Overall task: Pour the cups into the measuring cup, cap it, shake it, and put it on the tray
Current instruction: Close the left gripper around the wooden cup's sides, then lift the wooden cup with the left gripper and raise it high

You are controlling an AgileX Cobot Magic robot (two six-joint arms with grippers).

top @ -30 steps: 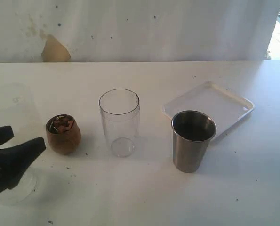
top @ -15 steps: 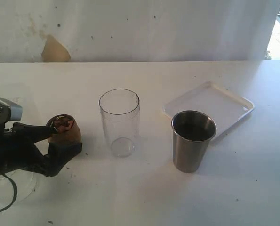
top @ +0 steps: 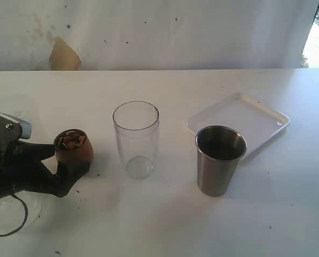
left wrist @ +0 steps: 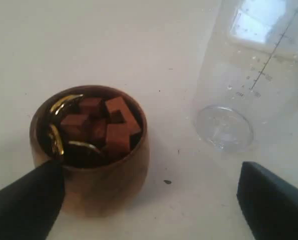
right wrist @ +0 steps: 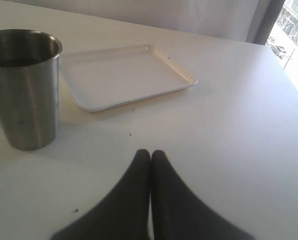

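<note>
While the left gripper (top: pixel 69 159) lies low over the table (top: pixel 164 225) with its jaws spread wide, the wooden cup (top: pixel 76 152) stands upright between them, one finger just beside its wall, the other well apart; brown blocks (left wrist: pixel 108 125) fill it; the clear measuring cup (top: pixel 136 138) stands upright nearby; the steel tumbler (top: pixel 219 160) stands near the white tray (top: pixel 256 115); the right gripper (right wrist: pixel 150 156), jaws pressed together, hovers beside the tumbler.

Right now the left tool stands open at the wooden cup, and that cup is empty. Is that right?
Not quite. The left tool does stand open at the wooden cup, but the cup is not empty: it holds brown cubes, as the left wrist view shows.
</note>
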